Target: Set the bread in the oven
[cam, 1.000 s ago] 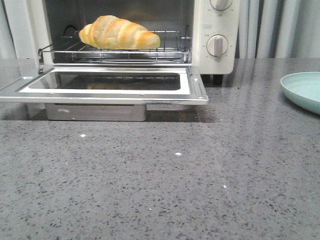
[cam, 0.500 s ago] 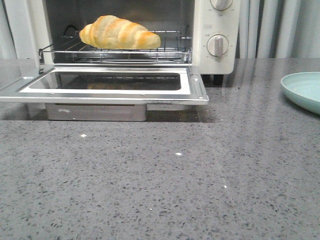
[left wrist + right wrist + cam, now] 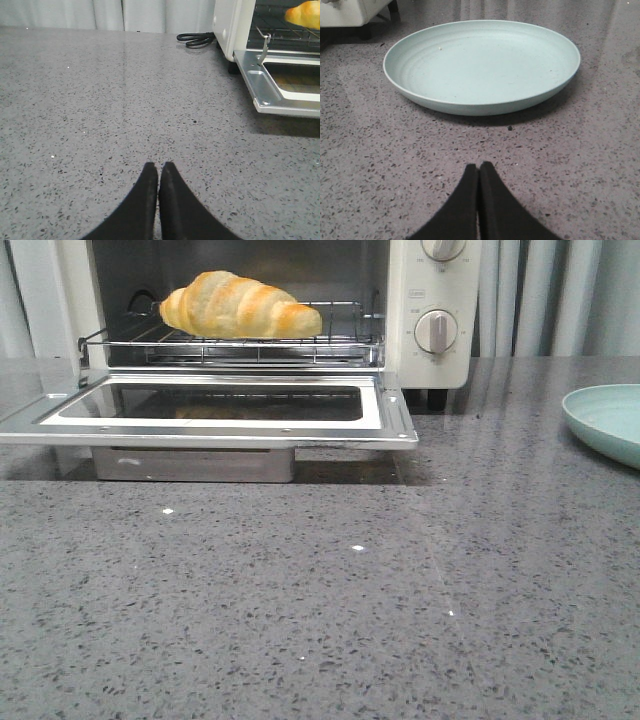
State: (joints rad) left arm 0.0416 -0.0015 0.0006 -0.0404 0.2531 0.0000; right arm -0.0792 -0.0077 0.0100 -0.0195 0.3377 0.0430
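Front view: croissant roll point(image 3: 238, 306) unmoved on toaster oven point(image 3: 430, 300) rack, task looks done; left gripper point(image 3: 159, 170) and right gripper point(image 3: 479, 170) pressed together, empty.

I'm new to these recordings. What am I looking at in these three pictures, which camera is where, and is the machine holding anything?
This is a two-armed robot at a grey speckled table. The front camera looks forward over the table: a white oven stands with its door dropped open, and the bread lies on the wire rack inside. A pale green plate sits to the right, with nothing on it. The other two pictures come from cameras on the wrists. The left end effector and the right end effector show as black fingers pressed together, holding nothing, over bare table. A black cable lies beside the oven.
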